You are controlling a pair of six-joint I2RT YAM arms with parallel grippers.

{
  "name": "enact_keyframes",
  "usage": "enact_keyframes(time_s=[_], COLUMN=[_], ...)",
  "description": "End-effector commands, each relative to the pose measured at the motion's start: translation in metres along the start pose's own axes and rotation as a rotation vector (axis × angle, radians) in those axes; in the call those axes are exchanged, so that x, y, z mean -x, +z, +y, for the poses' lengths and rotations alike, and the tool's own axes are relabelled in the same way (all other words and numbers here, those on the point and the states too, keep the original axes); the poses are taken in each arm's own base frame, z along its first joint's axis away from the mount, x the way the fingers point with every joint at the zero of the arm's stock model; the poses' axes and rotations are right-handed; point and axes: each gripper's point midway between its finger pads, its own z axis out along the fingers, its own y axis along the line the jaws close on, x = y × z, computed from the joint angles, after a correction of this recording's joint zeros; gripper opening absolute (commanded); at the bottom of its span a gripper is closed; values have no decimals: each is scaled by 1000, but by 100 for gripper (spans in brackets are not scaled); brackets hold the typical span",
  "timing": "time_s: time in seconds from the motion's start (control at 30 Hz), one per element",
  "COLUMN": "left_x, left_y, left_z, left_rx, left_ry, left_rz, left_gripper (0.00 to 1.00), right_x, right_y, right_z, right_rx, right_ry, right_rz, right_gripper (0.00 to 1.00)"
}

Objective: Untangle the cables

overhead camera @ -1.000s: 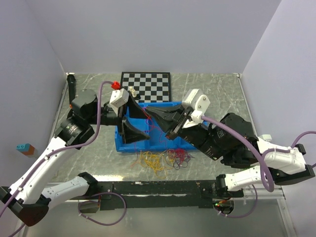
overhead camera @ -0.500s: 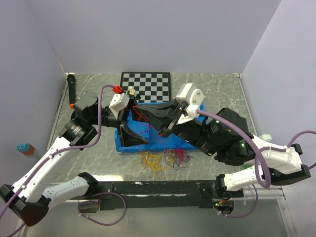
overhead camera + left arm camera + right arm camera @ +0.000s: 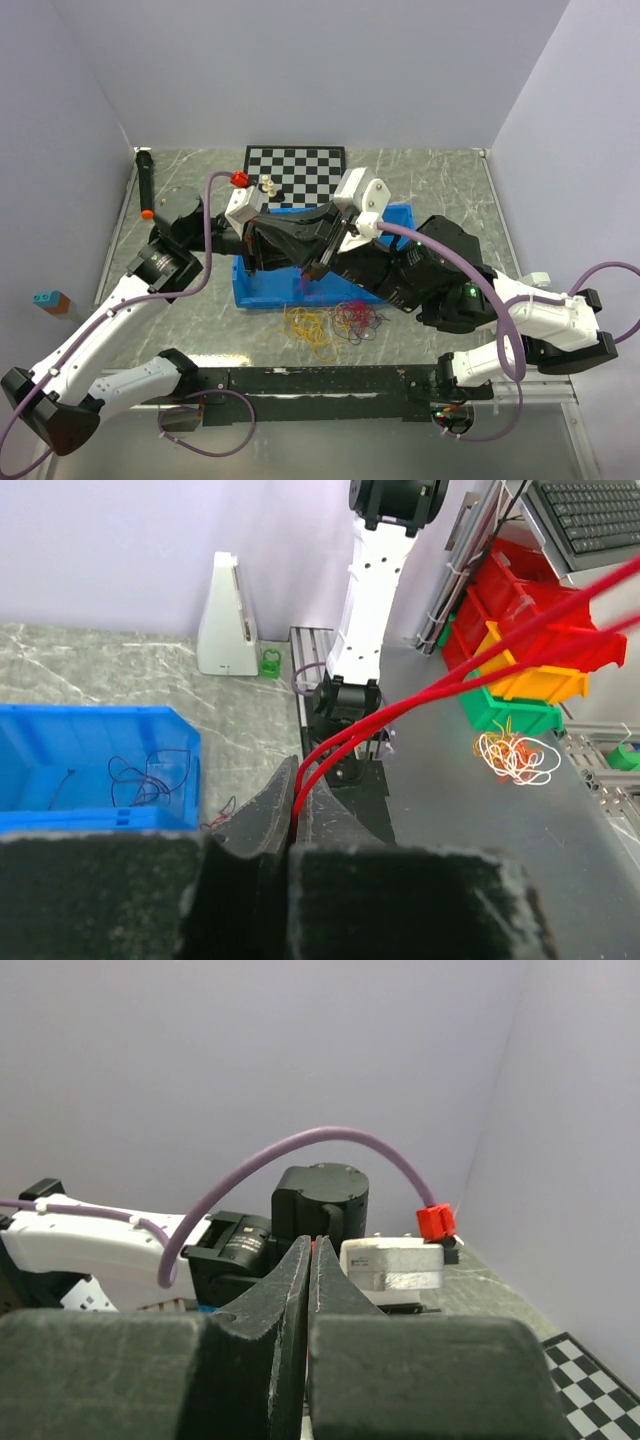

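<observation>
Red cable (image 3: pixel 400 705) is clamped by left gripper (image 3: pixel 292 815) and right gripper (image 3: pixel 310 1252) over blue bin (image 3: pixel 262 293), chessboard (image 3: pixel 300 170) behind.

Surface (image 3: pixel 450 180): grey, marbled slab with pale veins, walled in on three sides.
Blue bin (image 3: pixel 400 215): sits mid-surface, a shallow rectangular tray.
Chessboard (image 3: pixel 310 172): lies flat just behind the bin, near the back wall.
Cables (image 3: pixel 335 325): loose bunch just in front of the bin, orange-yellow strands to the left, red and dark ones to the right.
Black bar (image 3: pixel 146 185): well left of the bin, along the surface's edge, orange at its near end.
</observation>
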Motion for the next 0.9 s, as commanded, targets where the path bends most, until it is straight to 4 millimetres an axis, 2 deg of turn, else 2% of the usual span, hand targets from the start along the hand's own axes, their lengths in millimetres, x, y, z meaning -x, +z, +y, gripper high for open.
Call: enact_keyframes(time_s=[0.0, 0.1, 0.13, 0.2, 0.27, 0.33, 0.43, 0.53, 0.6, 0.67, 0.73, 0.87], left_x=[-1, 5, 9, 26, 41, 56, 74, 90, 95, 93, 79, 33], left_y=[-4, -7, -8, -11, -14, -16, -20, -25, -28, -32, -35, -50], left_z=[-4, -3, -1, -2, -5, -11, -20, -24, -18, 1, 22, 77], left_rx=[15, 51, 73, 106, 124, 126, 137, 159, 205, 302, 380, 587], left_ry=[42, 61, 73, 117, 149, 181, 209, 288, 316, 322, 322, 309], left_rz=[14, 18, 18, 15, 18, 22, 18, 10, 6, 6, 28, 104], left_gripper=[1, 1, 1, 1, 1, 1, 1, 1, 1, 1, 1, 1], right_x=[40, 28, 18, -1, -21, -53, -85, -116, -134, -144, -153, -171], right_y=[-8, -19, -23, -39, -58, -82, -114, -140, -154, -164, -171, -181], right_z=[-14, -25, -29, -43, -55, -64, -72, -78, -83, -89, -96, -101], right_rx=[-33, -79, -99, -144, -181, -212, -253, -295, -333, -376, -421, -477], right_ry=[32, 34, 34, 57, 81, 94, 136, 182, 206, 226, 233, 244], right_rz=[-109, -77, -54, -19, 11, 65, 117, 161, 186, 202, 213, 254], right_gripper=[0, 0, 11, 40, 60, 73, 86, 92, 92, 91, 90, 87])
